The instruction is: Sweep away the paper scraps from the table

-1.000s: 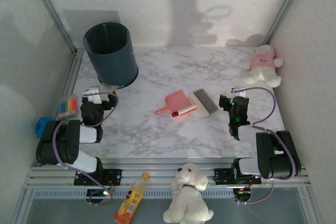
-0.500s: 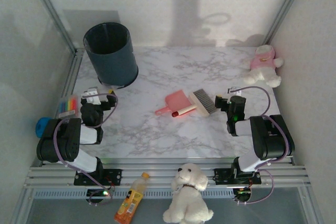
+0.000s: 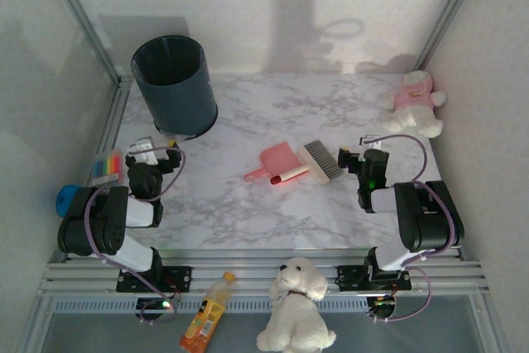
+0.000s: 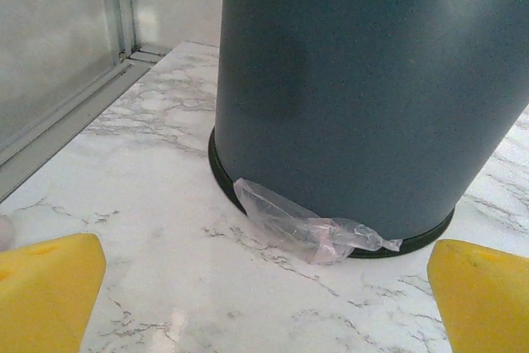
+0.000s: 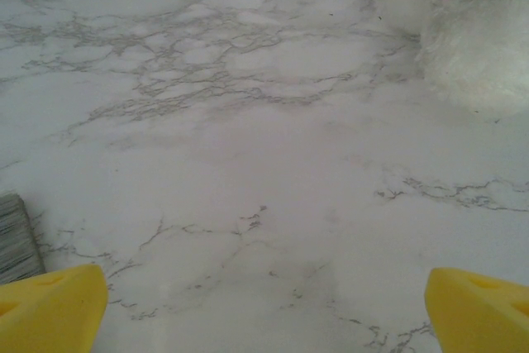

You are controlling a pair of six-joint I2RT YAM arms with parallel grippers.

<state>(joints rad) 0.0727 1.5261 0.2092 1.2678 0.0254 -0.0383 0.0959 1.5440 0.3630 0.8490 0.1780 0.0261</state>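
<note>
Right pincer (image 3: 351,158) shifted nearer brush (image 3: 321,159), jaws apart; left pincer (image 4: 264,287) apart facing bin (image 4: 372,88), interior dark, contents unclear.

No text, brand, number or sign can be read in any view, and although a label is carried by the orange bottle (image 3: 205,316) lying below the near rail of the bench (image 3: 248,212), its print is too small and blurred to be made out.

White panel walls (image 3: 248,14), aluminium corner posts (image 3: 81,18), soft shadows on back wall
</note>
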